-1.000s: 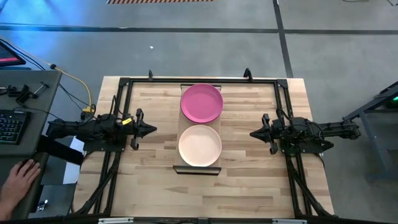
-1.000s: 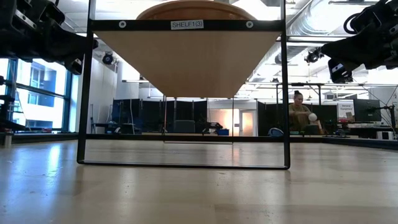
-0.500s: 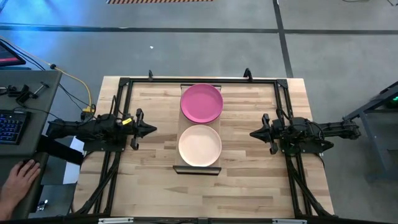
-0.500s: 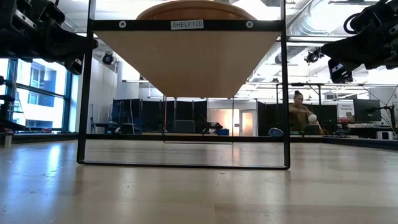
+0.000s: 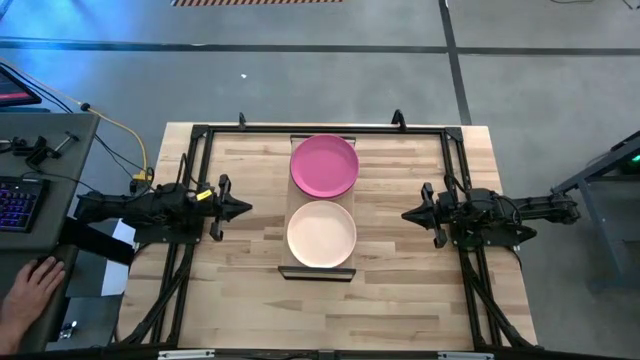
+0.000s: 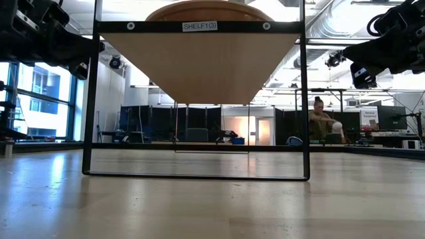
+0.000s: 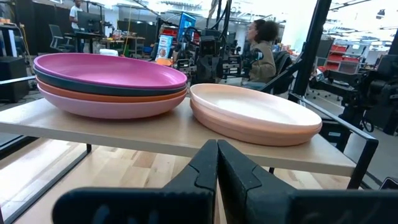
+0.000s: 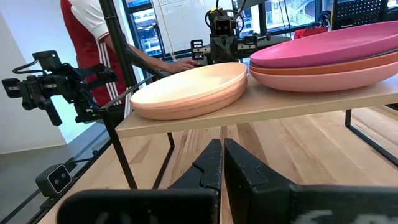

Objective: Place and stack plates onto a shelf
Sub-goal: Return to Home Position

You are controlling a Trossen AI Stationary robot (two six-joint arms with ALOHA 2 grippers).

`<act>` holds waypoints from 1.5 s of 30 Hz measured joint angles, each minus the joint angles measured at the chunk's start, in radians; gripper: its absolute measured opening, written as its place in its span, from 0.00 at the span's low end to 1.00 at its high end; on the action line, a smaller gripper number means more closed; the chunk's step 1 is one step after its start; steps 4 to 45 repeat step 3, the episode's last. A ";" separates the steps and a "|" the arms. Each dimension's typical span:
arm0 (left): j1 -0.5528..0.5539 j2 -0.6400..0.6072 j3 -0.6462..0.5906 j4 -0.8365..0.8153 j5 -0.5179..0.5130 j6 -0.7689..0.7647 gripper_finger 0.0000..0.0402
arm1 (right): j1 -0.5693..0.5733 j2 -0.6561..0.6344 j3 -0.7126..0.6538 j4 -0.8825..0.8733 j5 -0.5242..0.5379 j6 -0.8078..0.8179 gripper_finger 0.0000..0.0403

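Shelf: you have it standing mid-table on its thin dark frame, its long side running away from the low camera. It carries two stacks side by side. Their rims sit just beside each other; whether they touch, you cannot tell.

Far stack, four high:
- magenta plate on top
- dark grey plate under it
- coral red plate next
- light pink plate at the bottom, on the board

Near stack, two high: cream plate nested on the peach-tan plate. All six sit level.

Low view: you see only the board's underside, the label "SHELF1(3)" on the front bar, and a tan rim of the near stack above it.

Left gripper: off to the left of the shelf, well apart from it, over the tabletop and pointing at the gap between the stacks. Its fingers are pressed together with nothing between them.

Right gripper: mirrored on the right side, also well apart from the shelf and aimed at it. Its fingers are likewise closed tight on nothing.

Off the table: a person's hand lies on the desk at the left edge of the high view, below a keyboard. A second person sits far back in the room in the low view.
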 joint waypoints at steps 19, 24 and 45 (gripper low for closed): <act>0.000 0.000 0.000 0.000 0.000 0.000 0.00 | 0.000 0.000 0.000 0.000 0.000 0.000 0.00; 0.000 0.000 0.000 0.000 0.000 0.000 0.00 | 0.000 0.000 0.000 0.000 0.000 0.000 0.00; 0.000 0.000 0.000 0.000 0.000 0.000 0.00 | 0.000 0.000 0.000 0.000 0.000 0.000 0.00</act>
